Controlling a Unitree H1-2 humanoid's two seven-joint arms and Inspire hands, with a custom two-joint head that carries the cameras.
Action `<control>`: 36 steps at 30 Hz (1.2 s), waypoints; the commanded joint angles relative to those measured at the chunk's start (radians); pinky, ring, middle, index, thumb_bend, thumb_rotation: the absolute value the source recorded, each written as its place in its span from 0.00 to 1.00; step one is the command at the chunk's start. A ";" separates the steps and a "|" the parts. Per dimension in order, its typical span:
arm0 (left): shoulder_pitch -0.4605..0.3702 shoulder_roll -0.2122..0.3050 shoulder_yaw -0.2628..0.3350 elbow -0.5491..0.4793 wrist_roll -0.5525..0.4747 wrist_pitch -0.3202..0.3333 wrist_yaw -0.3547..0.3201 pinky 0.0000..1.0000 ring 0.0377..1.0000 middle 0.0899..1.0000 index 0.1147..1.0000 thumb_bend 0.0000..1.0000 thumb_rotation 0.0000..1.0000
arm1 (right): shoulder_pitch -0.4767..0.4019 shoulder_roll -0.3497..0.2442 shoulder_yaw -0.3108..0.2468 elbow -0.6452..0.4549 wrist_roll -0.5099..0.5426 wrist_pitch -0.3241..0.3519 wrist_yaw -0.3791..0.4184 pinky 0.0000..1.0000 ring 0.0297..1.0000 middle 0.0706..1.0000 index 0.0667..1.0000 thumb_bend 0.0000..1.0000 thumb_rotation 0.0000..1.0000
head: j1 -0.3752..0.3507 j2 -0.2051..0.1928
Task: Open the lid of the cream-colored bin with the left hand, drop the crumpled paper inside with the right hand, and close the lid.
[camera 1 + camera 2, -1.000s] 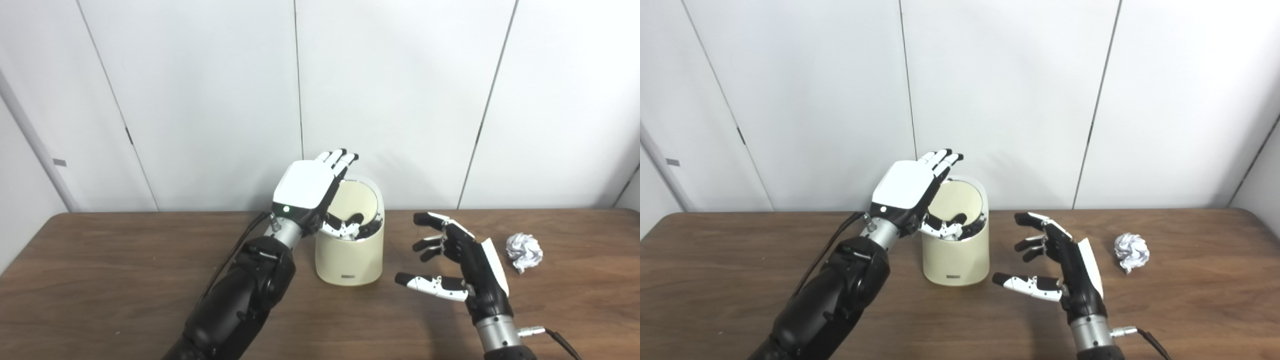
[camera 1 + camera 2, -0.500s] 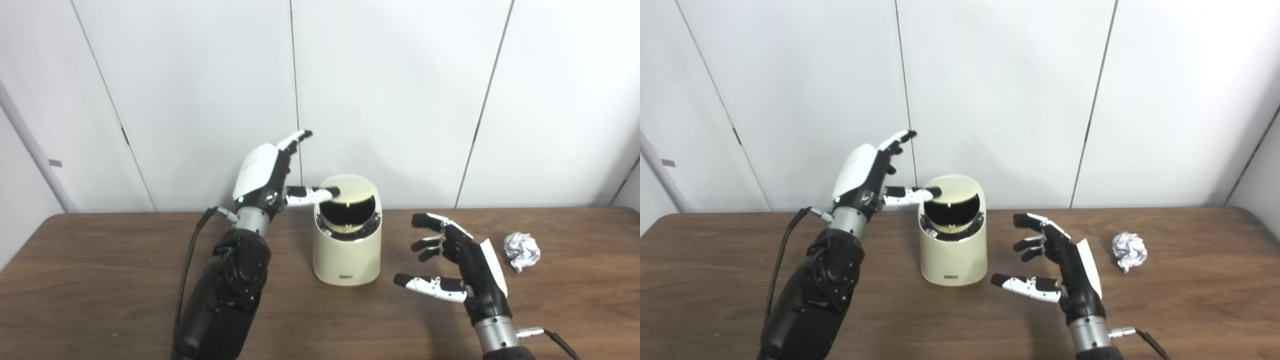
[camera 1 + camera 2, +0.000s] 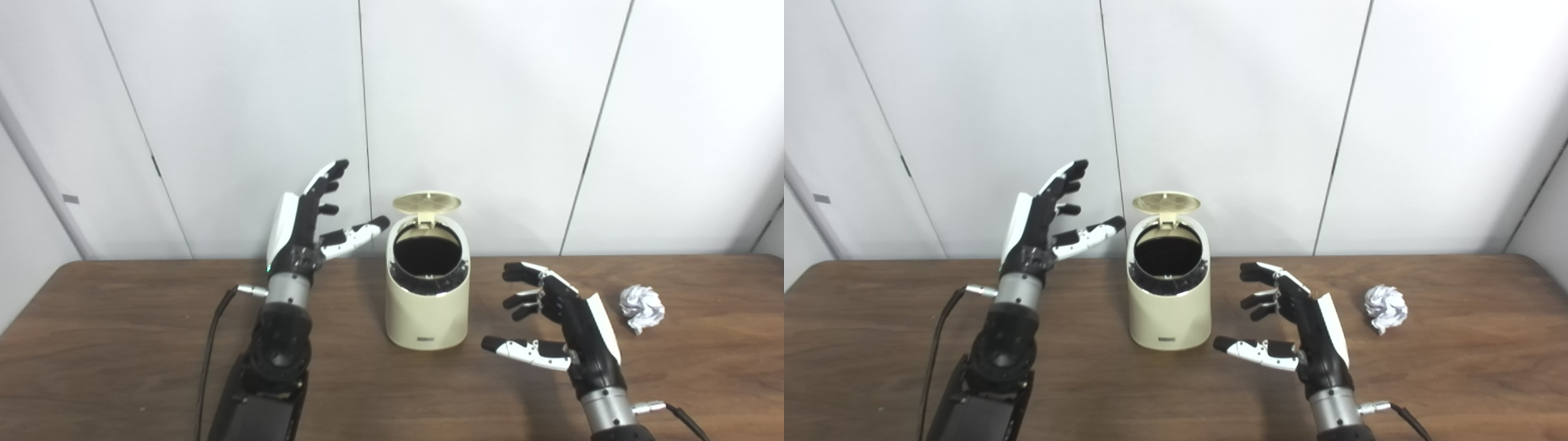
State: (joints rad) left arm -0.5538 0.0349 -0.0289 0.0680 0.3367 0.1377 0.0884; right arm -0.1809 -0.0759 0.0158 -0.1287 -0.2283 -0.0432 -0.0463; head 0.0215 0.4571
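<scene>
The cream-colored bin [image 3: 427, 306] stands mid-table with its round lid [image 3: 427, 201] flipped up on the rear hinge, showing a dark opening. My left hand [image 3: 306, 228] is raised to the left of the bin, open, fingers spread, touching nothing. My right hand [image 3: 560, 318] hovers low over the table to the right of the bin, open and empty, palm facing the bin. The crumpled white paper [image 3: 641, 307] lies on the table further right, beyond my right hand and apart from it.
The brown wooden table [image 3: 122, 343] runs up to white wall panels [image 3: 490, 122] just behind the bin. A black cable [image 3: 211, 343] trails along my left forearm, and another leaves my right wrist at the bottom edge.
My left hand came off the bin's top and drew back to the left and up. The lid swung from down over the opening to standing upright. My right hand and the paper stayed put.
</scene>
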 commanded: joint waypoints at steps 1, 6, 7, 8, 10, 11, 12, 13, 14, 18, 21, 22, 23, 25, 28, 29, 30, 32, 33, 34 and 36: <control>-0.005 -0.003 0.015 -0.042 -0.059 -0.032 -0.016 0.74 0.88 0.88 0.90 0.71 0.21 | -0.023 -0.001 -0.004 -0.027 0.005 -0.024 -0.005 0.46 0.56 0.72 0.69 0.71 0.04 | 0.003 0.002; 0.061 -0.004 0.041 -0.064 -0.185 -0.070 -0.054 0.73 0.85 0.87 0.91 0.76 0.29 | -0.027 -0.007 -0.005 -0.020 0.013 -0.023 0.000 0.46 0.56 0.72 0.69 0.71 0.05 | 0.006 0.003; 0.077 0.001 0.038 -0.072 -0.185 -0.066 -0.056 0.74 0.86 0.87 0.91 0.78 0.31 | -0.027 -0.008 -0.004 -0.020 0.015 -0.019 0.003 0.46 0.55 0.72 0.69 0.71 0.05 | 0.006 0.003; 0.092 0.004 0.038 -0.079 -0.189 -0.061 -0.059 0.76 0.86 0.87 0.92 0.79 0.32 | -0.027 -0.010 -0.004 -0.021 0.019 -0.016 0.007 0.46 0.56 0.72 0.70 0.72 0.05 | 0.006 0.003; 0.117 0.011 0.037 -0.089 -0.192 -0.056 -0.062 0.80 0.86 0.87 0.92 0.81 0.33 | -0.027 -0.011 -0.003 -0.020 0.022 -0.014 0.011 0.46 0.56 0.73 0.70 0.72 0.04 | 0.008 0.003; 0.128 0.014 0.036 -0.092 -0.193 -0.059 -0.063 0.82 0.86 0.87 0.93 0.81 0.34 | -0.028 -0.012 -0.003 -0.020 0.020 -0.015 0.011 0.46 0.56 0.73 0.70 0.72 0.04 | 0.007 0.004; 0.141 0.017 0.035 -0.095 -0.195 -0.066 -0.065 0.83 0.86 0.87 0.93 0.82 0.34 | -0.028 -0.013 -0.003 -0.019 0.017 -0.016 0.011 0.46 0.56 0.73 0.70 0.72 0.05 | 0.007 0.004; 0.154 0.020 0.035 -0.098 -0.198 -0.071 -0.068 0.82 0.86 0.87 0.93 0.82 0.33 | -0.028 -0.014 -0.003 -0.018 0.016 -0.018 0.011 0.46 0.56 0.73 0.70 0.72 0.05 | 0.006 0.002; 0.166 0.023 0.035 -0.101 -0.204 -0.078 -0.072 0.82 0.86 0.87 0.94 0.82 0.33 | -0.028 -0.014 -0.004 -0.017 0.016 -0.019 0.011 0.46 0.56 0.73 0.70 0.72 0.05 | 0.005 0.002; 0.207 0.029 0.036 -0.109 -0.223 -0.094 -0.083 0.82 0.86 0.88 0.95 0.81 0.31 | -0.029 -0.013 -0.007 -0.014 0.022 -0.021 0.011 0.46 0.56 0.73 0.70 0.73 0.05 | 0.010 0.001; 0.229 0.027 0.035 -0.111 -0.229 -0.097 -0.080 0.79 0.85 0.87 0.94 0.84 0.32 | -0.029 -0.016 -0.008 -0.013 0.022 -0.022 0.012 0.46 0.56 0.73 0.70 0.72 0.06 | 0.018 0.001; 0.238 0.026 0.035 -0.109 -0.231 -0.098 -0.079 0.78 0.85 0.87 0.93 0.84 0.31 | -0.031 -0.017 -0.008 -0.011 0.021 -0.023 0.012 0.46 0.56 0.73 0.70 0.72 0.05 | 0.018 0.001; 0.246 0.026 0.034 -0.104 -0.232 -0.103 -0.079 0.76 0.84 0.87 0.93 0.84 0.31 | -0.033 -0.019 -0.009 -0.008 0.022 -0.024 0.013 0.46 0.56 0.73 0.70 0.72 0.05 | 0.017 0.000; 0.260 0.026 0.029 -0.088 -0.231 -0.117 -0.080 0.73 0.83 0.86 0.93 0.83 0.30 | -0.038 -0.024 -0.010 -0.003 0.026 -0.020 0.017 0.46 0.56 0.73 0.70 0.71 0.06 | 0.015 -0.002; 0.275 0.029 0.024 -0.068 -0.243 -0.128 -0.092 0.69 0.80 0.85 0.91 0.82 0.28 | -0.044 -0.024 -0.022 0.013 0.048 -0.021 0.015 0.48 0.57 0.74 0.74 0.72 0.06 | 0.013 -0.006; 0.278 0.029 0.023 -0.060 -0.245 -0.135 -0.095 0.67 0.79 0.84 0.90 0.82 0.27 | -0.047 -0.019 -0.031 0.025 0.049 -0.024 0.003 0.49 0.57 0.74 0.76 0.71 0.03 | 0.011 -0.006; 0.279 0.029 0.022 -0.054 -0.245 -0.140 -0.096 0.66 0.79 0.84 0.89 0.83 0.25 | -0.051 -0.015 -0.039 0.036 0.044 -0.023 -0.010 0.49 0.57 0.74 0.78 0.70 0.01 | 0.006 -0.010; 0.280 0.029 0.022 -0.045 -0.245 -0.148 -0.097 0.66 0.79 0.83 0.88 0.83 0.23 | -0.057 -0.018 -0.049 0.047 0.033 -0.015 -0.021 0.49 0.56 0.75 0.80 0.70 0.00 | 0.001 -0.011; 0.280 0.029 0.021 -0.042 -0.246 -0.151 -0.098 0.66 0.79 0.83 0.87 0.83 0.21 | -0.059 -0.021 -0.051 0.048 0.031 -0.011 -0.020 0.50 0.56 0.76 0.81 0.69 0.00 | -0.001 -0.010; 0.280 0.029 0.021 -0.039 -0.244 -0.154 -0.097 0.66 0.79 0.83 0.87 0.82 0.21 | -0.064 -0.031 -0.053 0.048 0.031 -0.006 -0.014 0.51 0.56 0.76 0.82 0.69 0.00 | -0.001 -0.010; 0.281 0.029 0.022 -0.034 -0.244 -0.160 -0.097 0.67 0.79 0.83 0.87 0.81 0.19 | -0.078 -0.071 -0.051 0.036 0.019 0.024 0.017 0.51 0.58 0.78 0.81 0.70 0.01 | -0.015 -0.011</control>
State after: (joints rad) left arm -0.2455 0.0572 -0.0079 0.0435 0.0987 0.0199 -0.0104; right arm -0.2083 -0.1055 -0.0308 -0.0603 -0.2020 -0.0268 -0.0452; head 0.0062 0.4449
